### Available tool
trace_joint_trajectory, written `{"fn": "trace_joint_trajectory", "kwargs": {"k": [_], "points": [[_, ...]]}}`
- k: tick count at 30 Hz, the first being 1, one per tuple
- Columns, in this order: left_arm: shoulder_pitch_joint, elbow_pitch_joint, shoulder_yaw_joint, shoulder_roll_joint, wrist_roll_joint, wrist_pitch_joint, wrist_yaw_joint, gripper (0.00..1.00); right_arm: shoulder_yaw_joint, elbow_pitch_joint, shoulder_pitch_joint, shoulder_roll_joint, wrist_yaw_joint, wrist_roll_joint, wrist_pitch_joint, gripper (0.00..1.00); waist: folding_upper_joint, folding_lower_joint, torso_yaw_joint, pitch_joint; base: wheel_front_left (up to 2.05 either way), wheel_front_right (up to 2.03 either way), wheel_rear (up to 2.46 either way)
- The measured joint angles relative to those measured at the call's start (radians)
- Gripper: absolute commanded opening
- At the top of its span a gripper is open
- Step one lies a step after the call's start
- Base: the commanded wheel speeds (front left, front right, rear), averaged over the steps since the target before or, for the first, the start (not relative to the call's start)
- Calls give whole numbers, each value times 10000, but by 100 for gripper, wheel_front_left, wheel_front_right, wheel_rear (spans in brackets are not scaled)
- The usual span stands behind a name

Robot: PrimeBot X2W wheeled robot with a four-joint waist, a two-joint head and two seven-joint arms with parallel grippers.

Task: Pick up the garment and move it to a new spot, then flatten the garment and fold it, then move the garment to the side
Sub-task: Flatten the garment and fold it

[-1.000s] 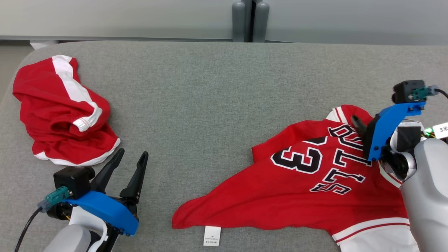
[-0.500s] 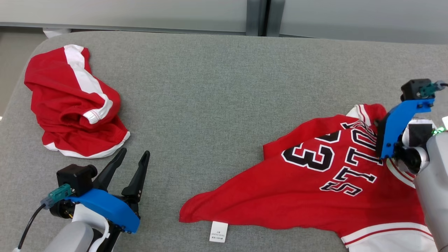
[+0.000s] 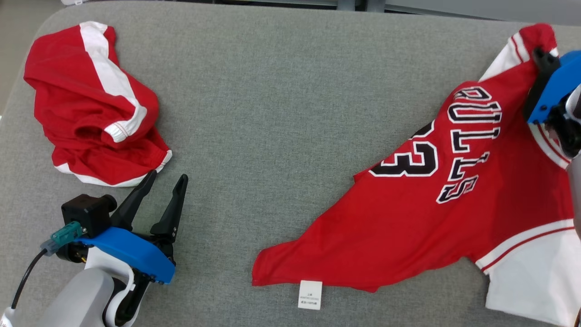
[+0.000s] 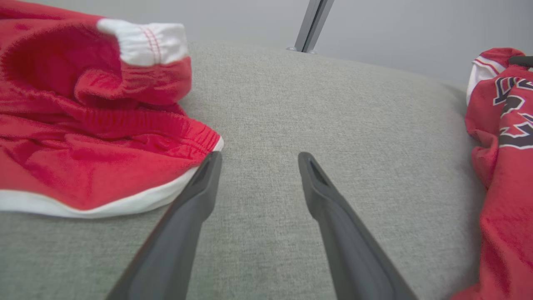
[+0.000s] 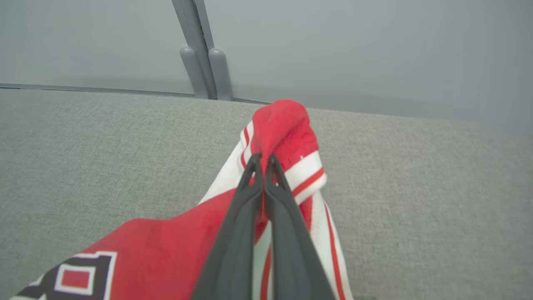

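Pinching the red shirt at its shoulder, the right gripper is closed tight. The shirt lies on the table's right side — soft, light, floppy. The left gripper is wide open, empty — best to hold the shirt by its edges.

A desk covered in gray woven fabric is stretching across the scene, its far left corner curving round. Beyond that corner a strip of beige floor is showing. Behind the desk's far edge a plain, pale gray wall is rising. A slim gray post is standing upright against it (two rounded gray stubs are sitting at its foot), and a thin dark line is running along the wall's base. Soft, even light is falling over everything, leaving only faint shadows.
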Motion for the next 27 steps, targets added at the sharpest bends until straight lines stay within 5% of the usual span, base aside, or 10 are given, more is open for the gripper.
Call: {"fn": "trace_joint_trajectory", "kwargs": {"k": [5, 7, 8, 17, 27], "points": [[-192, 178, -173, -17, -94, -105, -4, 100, -493, 322, -595, 165, 0, -903, -1091, 4, 1, 1, 262, 340, 0, 0, 0], [-264, 290, -217, -19, -113, -180, -17, 100, -669, 454, -678, 219, 0, -1306, -1647, 81, 1, 2, 299, 324, 0, 0, 0], [-273, 345, -242, -31, -125, -190, -19, 100, -750, 502, -682, 286, 0, -1415, -1962, 100, 1, 2, 292, 280, 0, 0, 0], [-143, 665, -397, -63, -178, -412, 23, 100, -761, 1216, -45, 915, 0, -2031, -3513, 100, 0, -2, -150, -841, 0, 0, 0], [592, 376, 552, -249, 96, -894, 932, 100, 1360, -92, 1449, 1536, 0, -1074, -5049, 100, -1, -4, -1364, -2191, 0, 0, 0]]}}
